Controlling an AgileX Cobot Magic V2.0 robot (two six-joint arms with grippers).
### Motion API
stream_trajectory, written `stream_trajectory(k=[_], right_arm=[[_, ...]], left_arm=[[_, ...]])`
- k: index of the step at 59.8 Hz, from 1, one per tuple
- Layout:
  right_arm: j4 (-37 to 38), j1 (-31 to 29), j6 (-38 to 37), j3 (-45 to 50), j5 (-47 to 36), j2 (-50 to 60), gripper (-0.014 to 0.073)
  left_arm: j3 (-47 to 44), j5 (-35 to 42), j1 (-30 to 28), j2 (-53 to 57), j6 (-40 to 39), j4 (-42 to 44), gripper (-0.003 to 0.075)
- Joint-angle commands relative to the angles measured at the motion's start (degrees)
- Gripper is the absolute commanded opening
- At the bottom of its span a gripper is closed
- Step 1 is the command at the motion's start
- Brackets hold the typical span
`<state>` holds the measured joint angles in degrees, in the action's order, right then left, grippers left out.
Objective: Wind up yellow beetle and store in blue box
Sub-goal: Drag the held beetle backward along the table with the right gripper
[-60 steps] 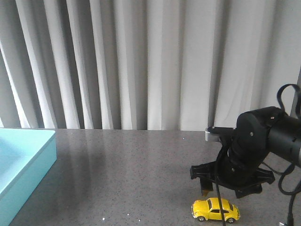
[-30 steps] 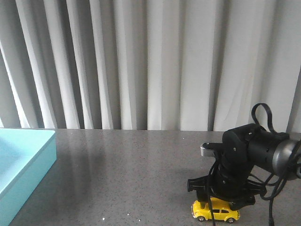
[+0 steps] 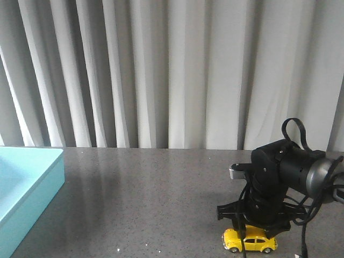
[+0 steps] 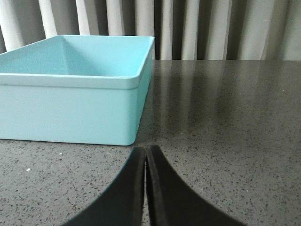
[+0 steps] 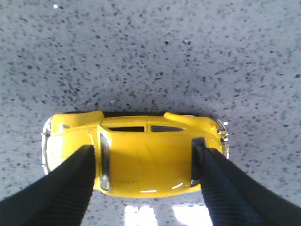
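The yellow beetle [image 3: 259, 244] stands on its wheels on the dark speckled table, near the front right. My right gripper [image 3: 251, 233] reaches straight down over it. In the right wrist view the beetle [image 5: 146, 162] lies lengthwise between the fingers, and my right gripper [image 5: 146, 153] is closing on its cabin, one finger at the windscreen and the other at the rear window. The blue box [image 3: 27, 183] lies at the table's far left, its inside bare where it shows. My left gripper [image 4: 145, 150] is shut on nothing, low over the table just in front of a corner of the blue box [image 4: 70, 108].
Pale pleated curtains [image 3: 161, 75] hang behind the table's far edge. Black cables [image 3: 317, 215] loop off the right arm toward the right border. Bare tabletop [image 3: 150, 199] stretches between the box and the beetle.
My right gripper came down from above the beetle until its fingers were around the cabin. The beetle shifted slightly to the right. The box has not moved.
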<state>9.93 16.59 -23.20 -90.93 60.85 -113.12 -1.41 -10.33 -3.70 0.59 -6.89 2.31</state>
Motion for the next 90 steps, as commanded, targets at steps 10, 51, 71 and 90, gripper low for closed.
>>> stream_trajectory(k=[10,51,71,90], right_arm=[[7.19,-0.30,2.11,1.45,7.89,-0.31,0.0379],[8.69,-15.41,7.65,1.45,12.99,-0.57,0.0379],[10.44,-24.64,12.69,1.45,12.99,-0.57,0.0379],[10.39,-31.13,14.63,1.45,11.04,-0.57,0.0379]], left_arm=[[0.74,3.92,0.37,0.89,-0.49,-0.05,-0.0006],[0.74,3.92,0.37,0.89,-0.49,-0.05,-0.0006],[0.74,3.92,0.37,0.89,-0.49,-0.05,-0.0006],[0.74,3.92,0.37,0.89,-0.49,-0.05,-0.0006]])
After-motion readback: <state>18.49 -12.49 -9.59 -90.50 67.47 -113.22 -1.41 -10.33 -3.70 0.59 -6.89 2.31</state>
